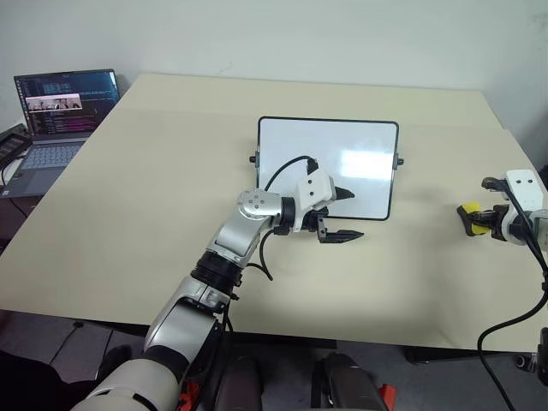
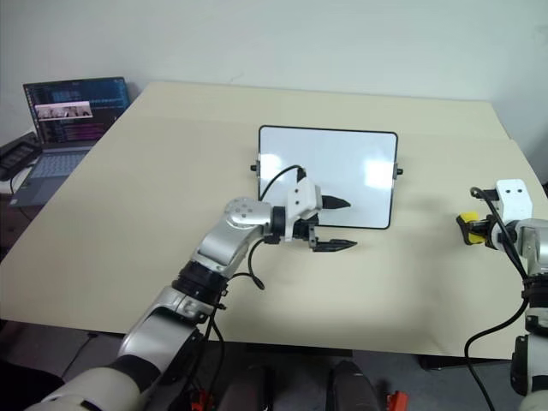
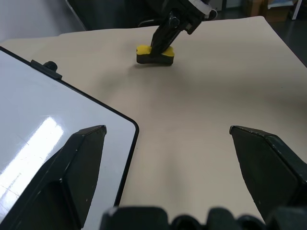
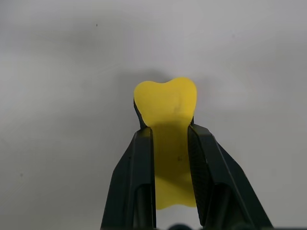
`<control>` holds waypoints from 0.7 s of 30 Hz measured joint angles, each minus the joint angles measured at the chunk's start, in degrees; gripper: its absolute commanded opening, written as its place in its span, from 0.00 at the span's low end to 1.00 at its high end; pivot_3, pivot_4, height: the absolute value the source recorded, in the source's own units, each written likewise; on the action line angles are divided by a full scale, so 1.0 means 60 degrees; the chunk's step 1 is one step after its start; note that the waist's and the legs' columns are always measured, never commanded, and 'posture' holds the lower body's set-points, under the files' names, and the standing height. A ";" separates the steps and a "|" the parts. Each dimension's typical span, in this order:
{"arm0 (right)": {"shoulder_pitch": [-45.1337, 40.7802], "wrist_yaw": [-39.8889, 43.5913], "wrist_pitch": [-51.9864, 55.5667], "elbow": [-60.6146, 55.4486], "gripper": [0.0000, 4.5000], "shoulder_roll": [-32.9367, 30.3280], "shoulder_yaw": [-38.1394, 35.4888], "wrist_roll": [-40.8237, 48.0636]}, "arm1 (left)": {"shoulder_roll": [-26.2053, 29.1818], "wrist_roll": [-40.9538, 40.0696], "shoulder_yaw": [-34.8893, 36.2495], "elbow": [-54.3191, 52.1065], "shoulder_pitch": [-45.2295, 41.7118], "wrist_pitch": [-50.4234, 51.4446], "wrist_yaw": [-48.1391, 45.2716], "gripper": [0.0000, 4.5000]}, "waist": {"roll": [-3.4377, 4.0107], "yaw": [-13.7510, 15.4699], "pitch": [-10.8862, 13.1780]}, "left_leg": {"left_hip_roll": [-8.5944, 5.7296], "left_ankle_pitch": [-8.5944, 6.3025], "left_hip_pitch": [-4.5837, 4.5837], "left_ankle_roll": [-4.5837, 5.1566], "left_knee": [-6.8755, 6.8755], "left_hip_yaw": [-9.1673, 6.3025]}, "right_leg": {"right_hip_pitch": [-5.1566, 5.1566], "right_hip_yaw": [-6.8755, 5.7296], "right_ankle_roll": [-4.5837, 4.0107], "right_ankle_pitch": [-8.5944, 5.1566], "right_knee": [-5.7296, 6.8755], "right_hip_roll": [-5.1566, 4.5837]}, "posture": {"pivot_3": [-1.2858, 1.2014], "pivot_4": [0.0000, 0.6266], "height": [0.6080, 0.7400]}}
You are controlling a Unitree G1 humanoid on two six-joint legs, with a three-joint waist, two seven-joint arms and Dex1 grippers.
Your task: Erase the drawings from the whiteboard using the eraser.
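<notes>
Right end effector [image 4: 170, 139] pinching eraser [image 4: 167, 108], beige table [image 1: 171, 197]

Whiteboard [image 2: 342, 163] mid-table [image 2: 128, 257]; left pincer [image 2: 338, 224] open at its near edge; right pincer [image 2: 469, 229] clamps eraser [image 2: 467, 219].

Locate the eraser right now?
In the head views the eraser sits on the table's right side, well right of the whiteboard, pinched between the right gripper's fingers.

Open laptop [image 1: 60, 120] beside beige table [image 1: 154, 197]
</notes>
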 measured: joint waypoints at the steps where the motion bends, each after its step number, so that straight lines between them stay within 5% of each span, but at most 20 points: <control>1: 0.0040 -0.0003 0.0008 0.0000 0.21 0.0000 -0.0011 0.0009 | -0.0004 0.0000 0.0000 0.0000 0.0002 0.0004 0.0001 1.00 | 0.0000 -0.0001 0.0000 | 0.0000 0.0000 0.0000 0.0000 0.0000 0.0001 | 0.0000 0.0001 0.0000 0.0000 0.0000 0.0000 | 0.52 0.24 1.00; 21: 0.0096 -0.0024 0.0173 -0.0146 0.21 -0.0045 -0.0032 0.0247 | -0.0048 -0.0007 0.0002 -0.0002 0.0026 0.0010 -0.0033 1.00 | 0.0006 0.0000 -0.0003 | 0.0000 0.0000 0.0001 0.0000 0.0005 -0.0001 | 0.0002 -0.0001 0.0000 0.0001 0.0006 0.0000 | 0.52 0.24 1.00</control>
